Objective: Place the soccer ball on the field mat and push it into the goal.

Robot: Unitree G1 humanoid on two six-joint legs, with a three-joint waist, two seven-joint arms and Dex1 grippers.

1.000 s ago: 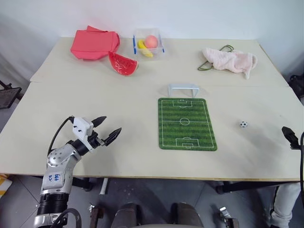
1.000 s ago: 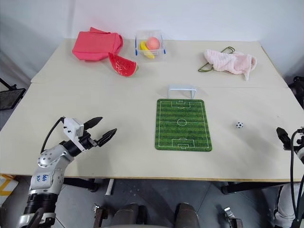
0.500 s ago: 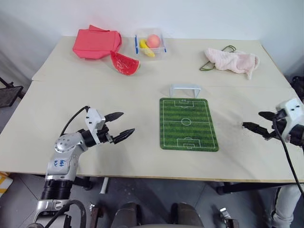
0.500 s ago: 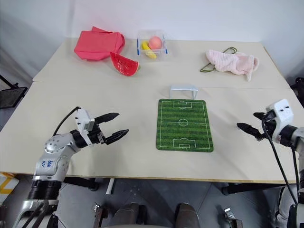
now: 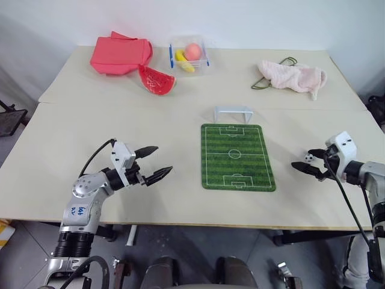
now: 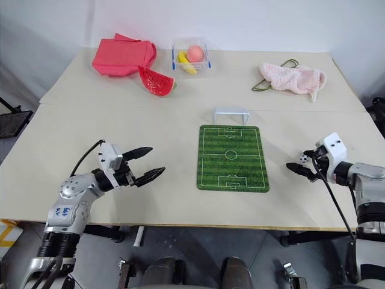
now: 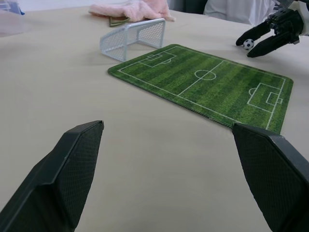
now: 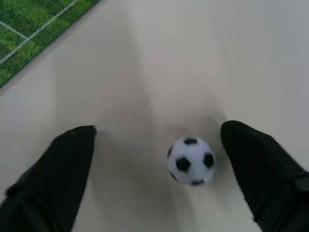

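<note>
Right now the right gripper (image 5: 308,160) sits low over the table (image 5: 90,132) with its two black fingers spread apart, and the soccer ball (image 8: 191,160) lies on the bare tabletop between them, nearer one finger than the other and, as far as I can see, touching neither. The ball is off the field mat (image 5: 236,156), which lies a short way past the fingertips, toward the middle of the table. The goal (image 5: 233,112) stands just beyond the mat's far short edge, its mouth facing the pitch. On the other side, the left gripper (image 5: 155,162) hangs above the table with its fingers wide apart and nothing between them, pointing across at the mat, which lies well apart from its tips.
</note>
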